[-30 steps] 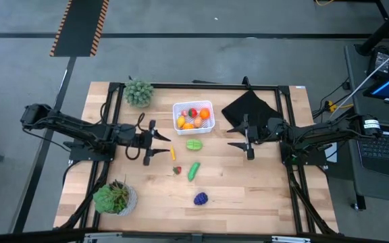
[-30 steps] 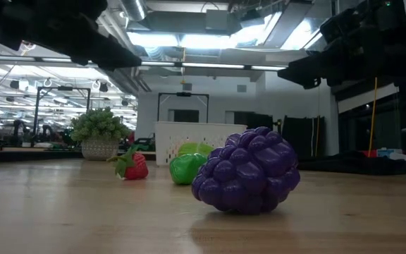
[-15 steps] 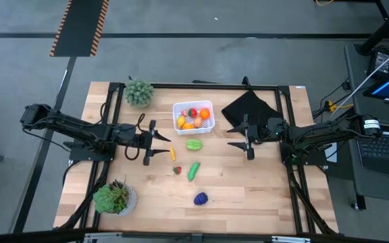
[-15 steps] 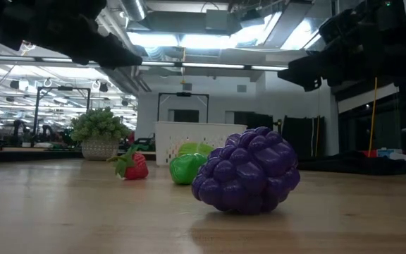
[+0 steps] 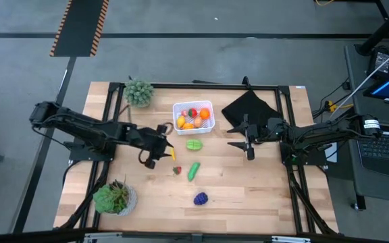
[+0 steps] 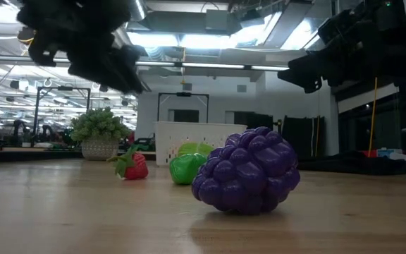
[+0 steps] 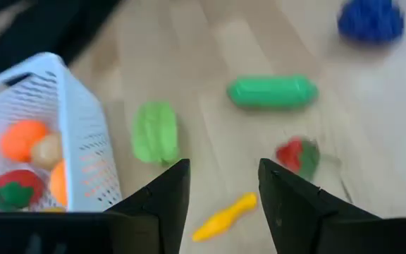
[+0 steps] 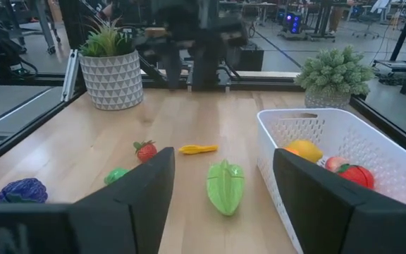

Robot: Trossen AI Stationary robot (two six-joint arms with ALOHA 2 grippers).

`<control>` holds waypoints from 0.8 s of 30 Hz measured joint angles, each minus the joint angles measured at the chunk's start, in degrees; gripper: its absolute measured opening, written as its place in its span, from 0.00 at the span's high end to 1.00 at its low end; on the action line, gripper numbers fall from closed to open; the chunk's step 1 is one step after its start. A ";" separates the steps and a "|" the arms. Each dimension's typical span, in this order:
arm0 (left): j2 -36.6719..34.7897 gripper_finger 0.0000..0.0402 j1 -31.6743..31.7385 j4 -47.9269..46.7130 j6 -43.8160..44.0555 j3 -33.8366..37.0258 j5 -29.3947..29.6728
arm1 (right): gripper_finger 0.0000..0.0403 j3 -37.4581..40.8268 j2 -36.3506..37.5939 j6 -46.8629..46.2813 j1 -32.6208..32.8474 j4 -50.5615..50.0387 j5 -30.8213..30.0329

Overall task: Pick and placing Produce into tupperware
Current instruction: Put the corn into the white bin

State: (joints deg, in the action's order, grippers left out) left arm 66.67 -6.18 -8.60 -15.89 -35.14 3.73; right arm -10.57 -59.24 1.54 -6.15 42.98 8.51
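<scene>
Left fingers (image 5: 161, 144): parted, holding nothing, hanging above the worktop (image 5: 248, 196). Just ahead of them lies a thin yellow piece (image 5: 172, 154); slightly farther on, a small red strawberry (image 5: 177, 170).

Beyond those, toward the worktop's middle: a light green ridged piece (image 5: 194, 144), a green cucumber (image 5: 193, 171), and, farthest off toward the near edge, a purple grape bunch (image 5: 200, 198). All five lie loose on the wood, apart from one another.

White tub (image 5: 178, 108): to the far side of the left fingers, near the ridged green piece but not touching it. It holds orange, yellow and red pieces; the exact count cannot be told.

Right fingers (image 5: 240, 137): parted, empty, hanging over the worktop's right half, well apart from the tub and pointed toward the ridged green piece.

Other items: black cloth (image 5: 250, 107) behind the right fingers; two potted plants, one (image 5: 139, 92) at the far left, one (image 5: 115, 198) at the near left.
</scene>
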 joint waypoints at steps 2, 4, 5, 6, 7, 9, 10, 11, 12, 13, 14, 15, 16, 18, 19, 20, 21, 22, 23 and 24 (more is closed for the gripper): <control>2.80 0.61 -0.13 -4.15 -2.08 -2.94 -0.04 | 0.40 0.00 0.00 0.00 0.02 -0.02 0.00; 5.65 0.62 -0.36 -7.81 -3.33 -5.60 -0.02 | 0.40 0.00 0.00 0.00 0.01 -0.07 0.00; 7.11 0.62 -0.39 -9.36 -4.15 -6.85 -0.02 | 0.40 0.00 0.00 0.00 0.01 -0.09 0.00; 8.50 0.62 -0.39 -10.28 -5.09 -7.96 -0.02 | 0.40 0.00 0.00 0.00 0.00 -0.21 0.00; 9.77 0.62 -0.40 -11.04 -6.03 -8.92 -0.02 | 0.40 0.00 0.00 0.00 0.01 -0.40 0.00; 12.06 0.63 -0.41 -12.28 -8.05 -10.65 0.00 | 0.40 0.00 0.00 -0.11 0.01 -0.81 0.00; 13.09 0.63 -0.41 -12.67 -8.94 -11.22 0.00 | 0.40 0.00 0.00 -0.41 0.00 -0.92 0.00; 14.14 0.63 -0.39 -12.83 -10.01 -11.64 0.00 | 0.40 0.00 0.00 -0.94 0.01 -0.93 0.00; 15.16 0.63 -0.39 -12.85 -11.20 -11.89 0.00 | 0.40 0.00 0.00 -1.28 0.00 -0.92 0.00; 16.01 0.64 -0.39 -12.98 -12.67 -11.95 0.01 | 0.40 0.00 0.00 -1.42 0.01 -0.92 0.00; 16.95 0.64 -0.39 -13.16 -14.24 -11.96 0.01 | 0.40 0.00 0.00 -1.46 0.00 -0.94 0.00; 17.91 0.64 -0.39 -13.54 -15.58 -11.96 0.02 | 0.40 0.00 0.00 -1.44 0.00 -0.92 0.00; 18.92 0.64 -0.39 -13.86 -16.58 -11.95 0.02 | 0.40 0.00 0.00 -1.41 0.00 -0.92 0.00; 20.82 0.65 -0.39 -14.20 -18.27 -11.95 0.02 | 0.40 0.00 0.00 -1.42 0.00 -0.92 0.00; 21.65 0.65 -0.39 -14.43 -19.17 -11.95 0.07 | 0.40 0.00 0.00 -1.42 0.00 -0.90 0.00; 22.47 0.66 -0.37 -14.61 -20.13 -11.95 0.43 | 0.40 0.00 0.00 -1.40 0.00 -0.91 0.00; 23.23 0.66 -0.37 -14.69 -20.98 -11.95 1.34 | 0.40 0.00 0.00 -1.40 0.00 -0.92 0.00; 23.88 0.66 -0.37 -14.67 -21.92 -11.95 2.62 | 0.40 0.00 0.00 -1.40 0.00 -0.91 0.00; 24.47 0.67 -0.34 -14.66 -22.72 -11.95 3.95 | 0.40 0.00 0.00 -1.40 0.00 -0.90 0.00; 25.03 0.67 -0.32 -14.59 -23.49 -11.95 4.91 | 0.40 0.00 0.00 -1.40 0.00 -0.92 0.00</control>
State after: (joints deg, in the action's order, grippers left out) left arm 91.69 -6.50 -23.19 -39.38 -47.09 8.63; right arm -10.57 -59.24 0.14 -6.15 42.07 8.51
